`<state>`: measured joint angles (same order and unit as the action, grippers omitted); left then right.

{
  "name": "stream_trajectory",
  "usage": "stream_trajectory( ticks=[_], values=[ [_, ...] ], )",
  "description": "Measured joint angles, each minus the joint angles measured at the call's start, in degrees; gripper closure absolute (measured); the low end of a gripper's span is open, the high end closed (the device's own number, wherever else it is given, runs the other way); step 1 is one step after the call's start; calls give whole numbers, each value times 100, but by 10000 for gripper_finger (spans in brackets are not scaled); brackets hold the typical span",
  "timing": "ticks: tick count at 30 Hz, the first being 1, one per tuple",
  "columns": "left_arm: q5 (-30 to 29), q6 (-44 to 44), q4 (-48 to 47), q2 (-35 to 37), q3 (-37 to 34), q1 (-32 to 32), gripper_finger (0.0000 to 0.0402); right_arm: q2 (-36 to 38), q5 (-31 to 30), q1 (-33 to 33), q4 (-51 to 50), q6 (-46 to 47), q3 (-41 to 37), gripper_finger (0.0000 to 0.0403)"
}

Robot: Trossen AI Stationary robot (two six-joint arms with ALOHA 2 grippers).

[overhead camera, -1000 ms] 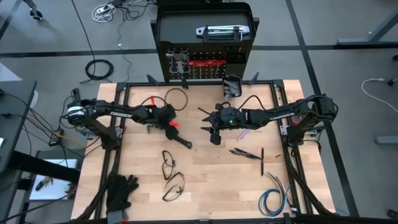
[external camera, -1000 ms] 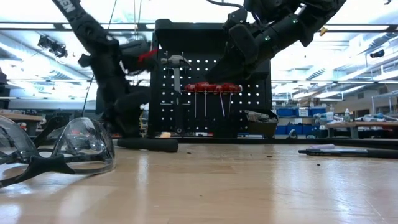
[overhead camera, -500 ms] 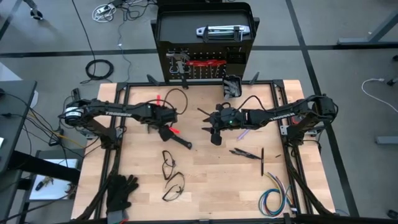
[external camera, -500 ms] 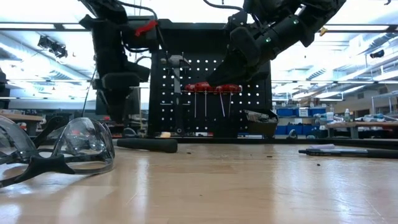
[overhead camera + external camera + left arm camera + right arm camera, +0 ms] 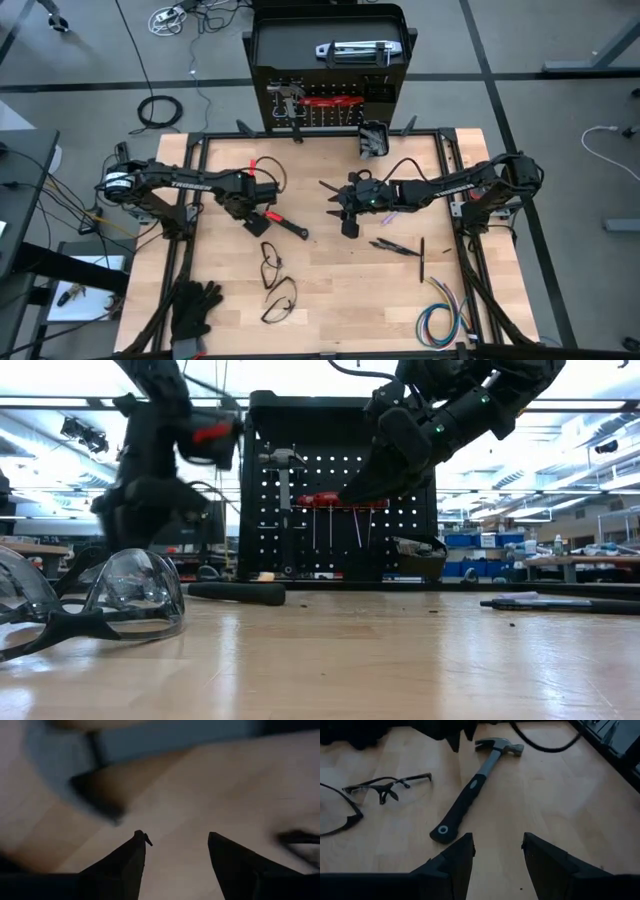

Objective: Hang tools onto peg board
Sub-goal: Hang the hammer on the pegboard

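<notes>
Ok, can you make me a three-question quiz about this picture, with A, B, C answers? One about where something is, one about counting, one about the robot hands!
1. Where is the hammer lying?
A. Flat on the wooden table
B. Hanging on the peg board
C. Inside the small black bin

2. How many pairs of safety glasses are on the table?
A. None
B. Two
C. Five

3. What is the right gripper doing?
A. Squeezing the hammer
B. Holding a glove
C. Open, holding nothing

Answers:
1. A: the right wrist view shows the whole hammer resting on the wood, steel head at one end and black handle at the other.
2. B: the high view shows two pairs, one just below the other, near the table's middle.
3. C: its two dark fingers stand apart with only bare wood between them.
</notes>
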<state>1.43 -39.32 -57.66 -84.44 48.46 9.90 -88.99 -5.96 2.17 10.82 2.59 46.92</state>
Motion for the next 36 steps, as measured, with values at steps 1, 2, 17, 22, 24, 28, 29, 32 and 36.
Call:
stream_trajectory(
  ticks=[1,2,17,22,24,28,29,32,36],
  values=[
    [-68,-4,-44,0,-93,42,188,0,0,0,2,-8,-3,222],
    [-104,-5,-33,0,-172,97,188,0,0,0,14,-22,-3,222],
    [-1650,319,99,0,-657,636,188,0,1,2,112,-110,-5,226],
    [-941,583,224,2,-657,671,188,0,2,2,110,-100,-5,226],
    [-445,636,56,2,-657,673,188,0,2,2,110,-84,-5,226],
    [-388,465,236,16,-657,672,188,0,2,2,116,-88,-5,228],
    [-467,404,387,23,-657,673,188,0,2,2,114,-88,-5,228],
    [-768,156,941,22,-657,673,188,0,2,2,114,-77,-5,228],
    [-1291,99,1086,12,-651,743,188,0,4,2,110,4,-5,230]
  ],
)
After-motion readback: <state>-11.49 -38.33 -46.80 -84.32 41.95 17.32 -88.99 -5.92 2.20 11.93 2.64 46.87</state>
